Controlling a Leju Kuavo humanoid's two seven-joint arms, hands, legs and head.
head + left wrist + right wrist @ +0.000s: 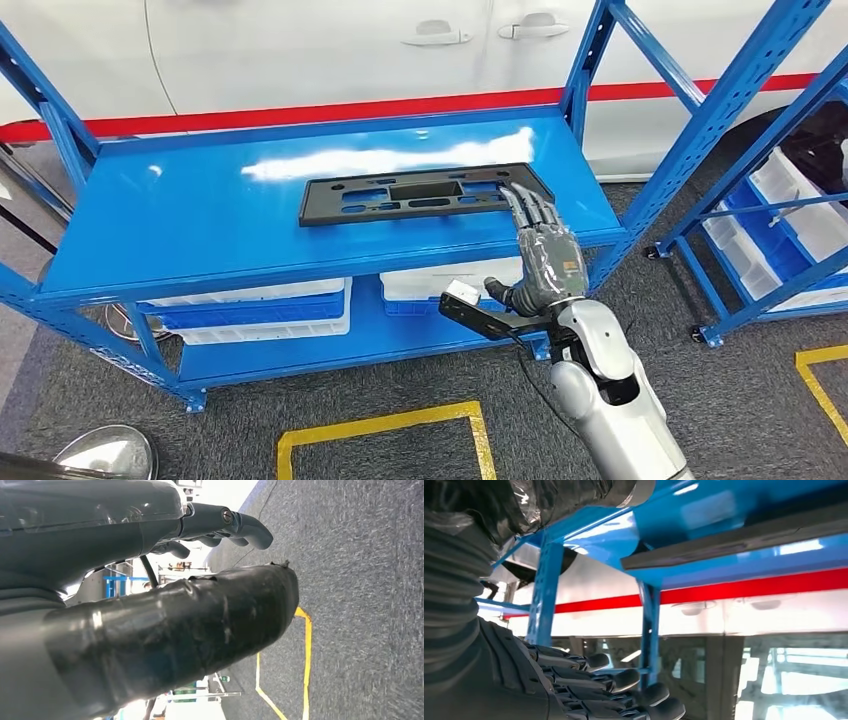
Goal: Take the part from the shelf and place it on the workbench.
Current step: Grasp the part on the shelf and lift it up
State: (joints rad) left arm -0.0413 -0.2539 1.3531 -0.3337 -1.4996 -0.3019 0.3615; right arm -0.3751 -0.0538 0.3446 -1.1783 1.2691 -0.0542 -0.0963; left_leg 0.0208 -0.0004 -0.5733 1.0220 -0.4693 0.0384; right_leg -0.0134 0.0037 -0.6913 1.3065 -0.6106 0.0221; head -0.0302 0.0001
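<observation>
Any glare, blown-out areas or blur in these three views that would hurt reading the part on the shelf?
Head view: sharp; white glare streak on the shelf just behind the black part, which stays readable. Left wrist view: left hand close, background blown out white only in small patches. Right wrist view: right hand dark, bright windows behind, slightly soft.

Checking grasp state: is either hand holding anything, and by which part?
Nothing held. Right hand has fingers extended over the black part's right end on the shelf; left hand is empty.
</observation>
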